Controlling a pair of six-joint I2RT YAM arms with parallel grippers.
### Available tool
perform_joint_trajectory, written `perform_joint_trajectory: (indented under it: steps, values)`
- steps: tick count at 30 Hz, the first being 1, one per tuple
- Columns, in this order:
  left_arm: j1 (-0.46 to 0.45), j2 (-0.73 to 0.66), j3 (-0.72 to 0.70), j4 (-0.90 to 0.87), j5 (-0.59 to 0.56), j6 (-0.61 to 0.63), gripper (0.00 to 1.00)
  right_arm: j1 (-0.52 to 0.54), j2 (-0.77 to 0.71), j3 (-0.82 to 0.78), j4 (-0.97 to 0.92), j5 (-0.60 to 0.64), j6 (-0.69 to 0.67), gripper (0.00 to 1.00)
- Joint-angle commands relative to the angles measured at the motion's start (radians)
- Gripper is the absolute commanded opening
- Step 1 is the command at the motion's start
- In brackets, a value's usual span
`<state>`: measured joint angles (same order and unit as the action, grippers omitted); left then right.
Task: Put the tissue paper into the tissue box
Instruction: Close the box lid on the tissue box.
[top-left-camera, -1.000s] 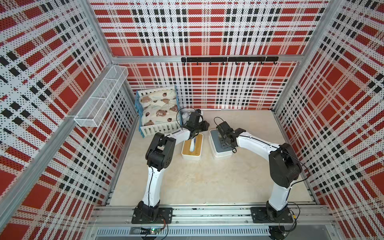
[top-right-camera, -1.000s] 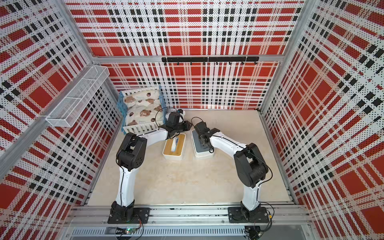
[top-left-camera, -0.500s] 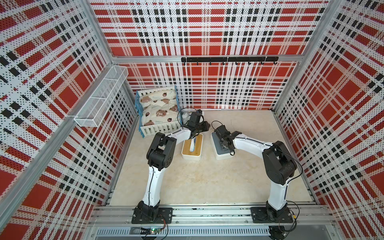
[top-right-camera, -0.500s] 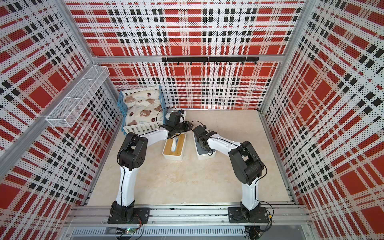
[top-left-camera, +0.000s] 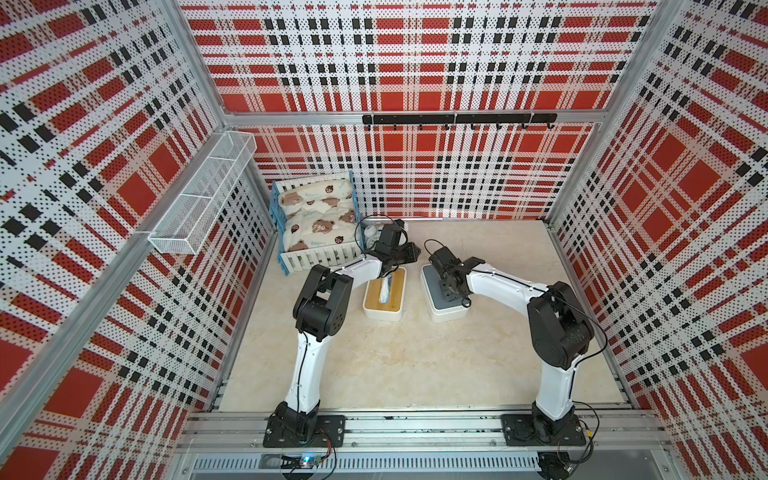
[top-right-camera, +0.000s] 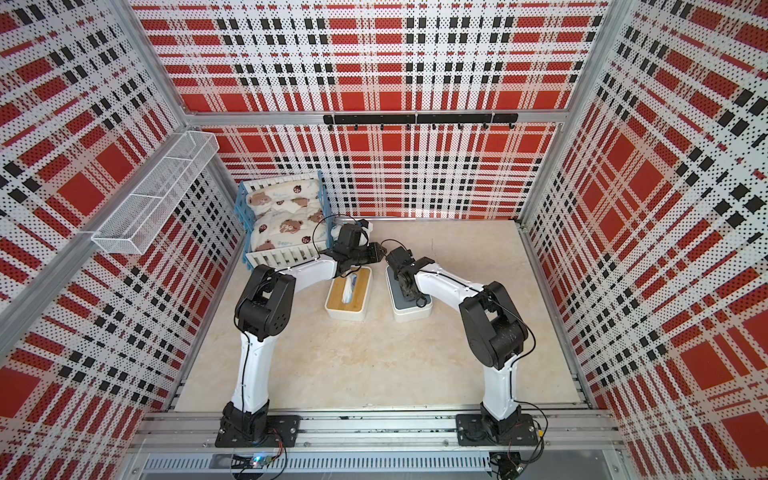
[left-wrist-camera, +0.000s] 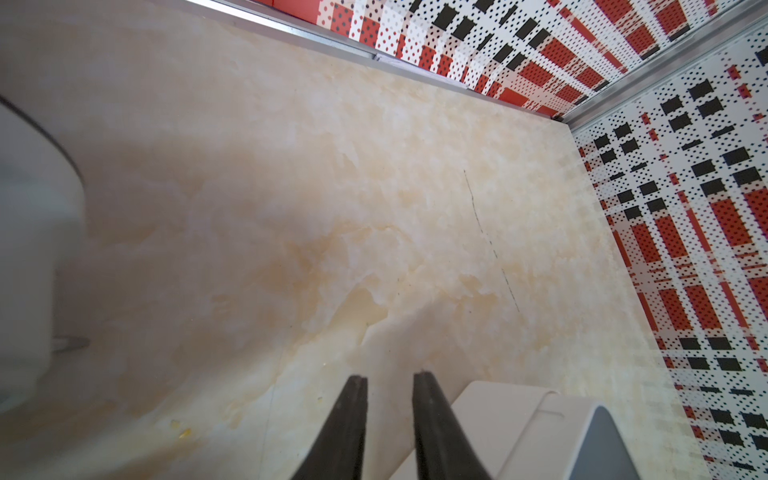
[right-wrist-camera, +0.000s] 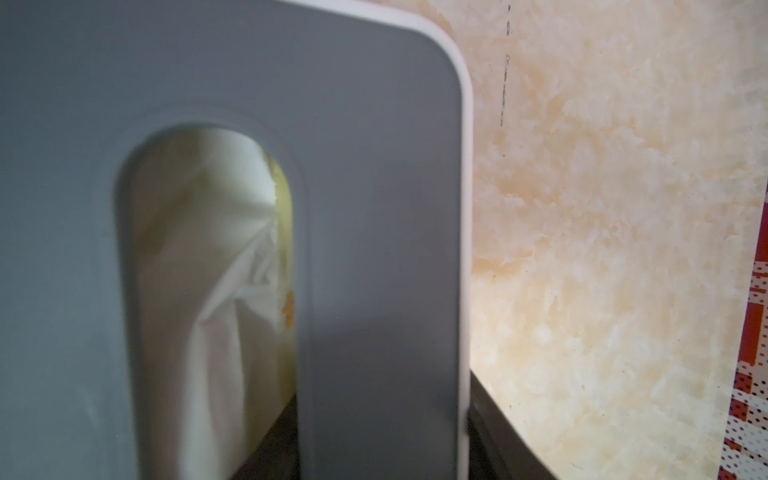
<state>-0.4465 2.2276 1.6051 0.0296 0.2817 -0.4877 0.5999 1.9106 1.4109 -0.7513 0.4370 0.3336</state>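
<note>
Tissue paper (top-left-camera: 385, 291) is protruding from the bamboo-lidded tissue box (top-left-camera: 395, 301). Right fingers (right-wrist-camera: 503, 432) are gripping the grey lid (right-wrist-camera: 374, 208) of the neighbouring tissue-filled box (top-left-camera: 446, 316); left fingers (left-wrist-camera: 349, 428) are hanging apart, empty.

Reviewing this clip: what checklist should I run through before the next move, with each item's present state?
1. Tissue paper inside the tissue box, seen under the grey lid: ok.
2. Right hand clamps the grey lid, one finger through its opening, one outside the rim: ok.
3. Left hand empty, jaws slightly apart: ok.
4. Lid seated flush on the tissue box: cannot tell.
5. Left arm clear of the wooden-lid box: cannot tell.
</note>
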Motion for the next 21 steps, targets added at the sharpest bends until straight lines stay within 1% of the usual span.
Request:
perform_joint_trajectory:
  steps: [1,8,11,16,21]
  values:
    - [-0.004,-0.020,-0.015,0.021,-0.006,0.020,0.26,0.000,-0.045,0.044,-0.062,-0.026,0.012,0.43]
    - [-0.006,-0.025,-0.017,0.024,-0.009,0.020,0.26,0.000,-0.074,0.073,-0.087,-0.037,0.013,0.55]
    - [-0.006,-0.028,-0.018,0.024,-0.009,0.021,0.26,0.000,-0.085,0.083,-0.092,-0.030,0.012,0.58]
    - [-0.004,-0.029,-0.022,0.024,-0.009,0.021,0.26,-0.002,-0.076,0.094,-0.109,-0.022,0.010,0.61]
    - [-0.003,-0.039,-0.030,0.027,-0.009,0.023,0.26,-0.005,-0.123,0.076,-0.103,-0.031,0.014,0.60]
